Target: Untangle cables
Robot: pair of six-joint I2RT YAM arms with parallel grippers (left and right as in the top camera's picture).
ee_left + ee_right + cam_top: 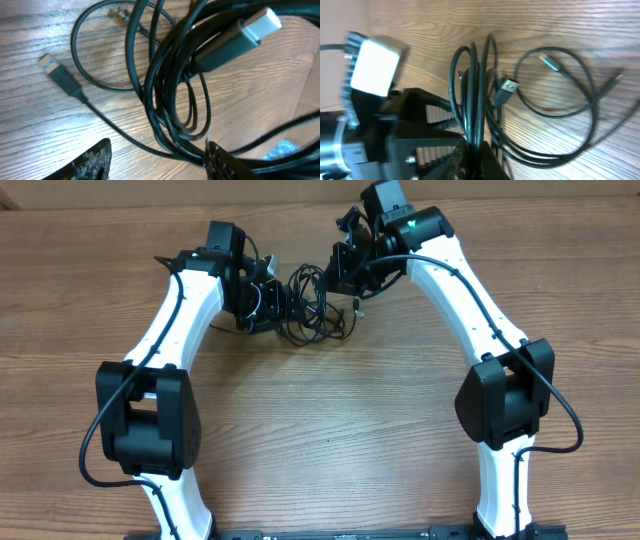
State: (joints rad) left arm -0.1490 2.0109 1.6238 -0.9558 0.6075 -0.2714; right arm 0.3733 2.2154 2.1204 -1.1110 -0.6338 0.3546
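**One gripper pinches the cable bunch, the other one is open**

The cables [312, 308] hang in a messy black bunch above the wooden table [320, 430]. The bunch is near the far side, right between the two grippers. Loops go over and under each other. In the thick part I cannot tell which cord is which.

The right gripper [350, 278] is at the right side of the bunch. In its own wrist camera its fingers [489, 164] are closed tight. Several cords run straight down into them, so it has hold of the cables. Other loops spread out to the right of that spot. A flat silver plug [506, 88] sits just beside the held cords. A thin plug [549, 62] lies further off, inside a wide loop.

The left gripper [268, 300] is at the left side of the bunch. In its wrist camera two fingertips [95, 161] show at the bottom of the picture, and they stand apart. A thick part of the cables passes between them, close to the fingertip on the right of the picture. The fingertips are not squeezing anything. A blue-tipped plug [50, 64] is to the left, away from the thick part. A big silver-tipped plug [252, 31] lies slanted across the top of the cables.
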